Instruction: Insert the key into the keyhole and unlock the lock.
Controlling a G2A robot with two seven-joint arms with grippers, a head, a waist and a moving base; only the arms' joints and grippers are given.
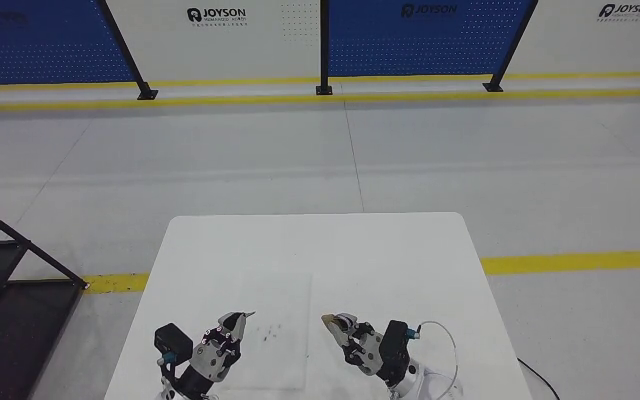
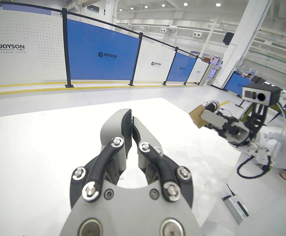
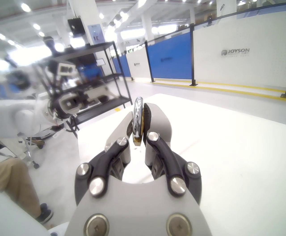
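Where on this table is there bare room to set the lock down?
The far half of the table is bare from side to side. It is crowded at the near edge, where the left gripper with the key faces the right gripper holding the lock across a narrow gap.

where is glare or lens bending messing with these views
left wrist view: the fence bows from the wide lens, the table glares flat white; right wrist view: ceiling lights flare, bright glints on the lock shackle in the right pincer; top view: even light, lines straight.
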